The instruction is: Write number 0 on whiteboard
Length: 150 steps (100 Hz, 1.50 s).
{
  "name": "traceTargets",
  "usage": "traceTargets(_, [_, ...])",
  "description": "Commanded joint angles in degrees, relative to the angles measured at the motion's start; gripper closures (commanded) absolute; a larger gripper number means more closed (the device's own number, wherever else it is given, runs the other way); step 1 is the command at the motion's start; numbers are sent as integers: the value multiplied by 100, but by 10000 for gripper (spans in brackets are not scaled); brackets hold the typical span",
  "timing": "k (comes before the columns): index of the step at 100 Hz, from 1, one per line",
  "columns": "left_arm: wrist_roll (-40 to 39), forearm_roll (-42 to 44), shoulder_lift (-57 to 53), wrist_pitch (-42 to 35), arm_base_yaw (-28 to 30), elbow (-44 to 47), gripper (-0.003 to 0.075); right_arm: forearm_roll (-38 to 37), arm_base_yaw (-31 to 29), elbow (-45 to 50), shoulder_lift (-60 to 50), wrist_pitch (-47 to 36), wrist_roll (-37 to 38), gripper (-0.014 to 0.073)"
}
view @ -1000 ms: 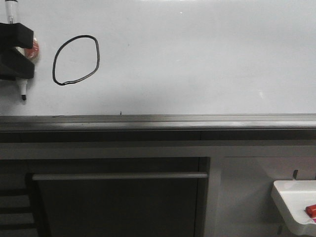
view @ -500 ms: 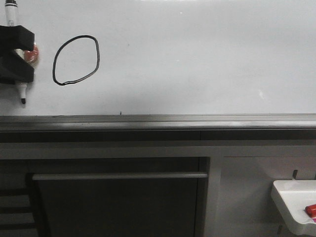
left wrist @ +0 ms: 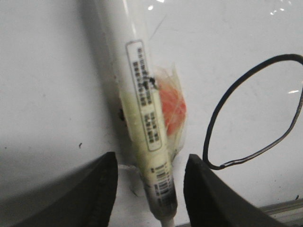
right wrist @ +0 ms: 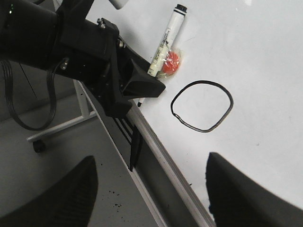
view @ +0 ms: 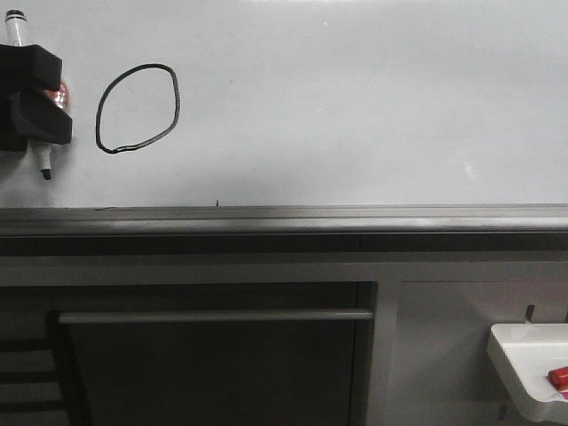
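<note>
Marker [view: 27, 89] tip exposed | left gripper [view: 31, 93] hides barrel | number 0 [view: 138, 108] closed

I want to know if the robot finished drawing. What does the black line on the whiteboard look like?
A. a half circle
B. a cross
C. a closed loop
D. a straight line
C: the black line on the whiteboard curves all the way round and joins itself.
</note>
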Motion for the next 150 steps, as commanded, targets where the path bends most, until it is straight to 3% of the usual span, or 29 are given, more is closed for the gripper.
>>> traceTargets(1, [-51, 56, -136, -117, -5, -183, 395, -63, -21, -176, -204, -394, -29, 161])
traceTargets(42, [-51, 533, -1227, 525, -5, -183, 396, -69, -21, -162, -450, -369, -29, 176])
traceTargets(51, [-51, 533, -1576, 593, -5, -160, 405, -100, -21, -153, -600, -285, -29, 271])
traceTargets(62, [-51, 522, -1999, 721, -5, -160, 440, -195, -21, -153, -793, -93, -29, 459])
traceTargets(75, [-51, 533, -2603, 732, -5, -89, 561, -258, -21, 45, -1083, -76, -29, 666])
traceTargets(90, [-51, 544, -3350, 706, -5, 173, 738, -258, -21, 849, -1667, -765, -29, 658])
traceTargets(120, [-51, 746, -4885, 441, -5, 1088, 741, -271, -21, 3211, -3538, -3180, -29, 658])
traceTargets(150, [-51, 1206, -5947, 285, -5, 1790, 741, -271, -21, 4735, -4939, -3290, -29, 659])
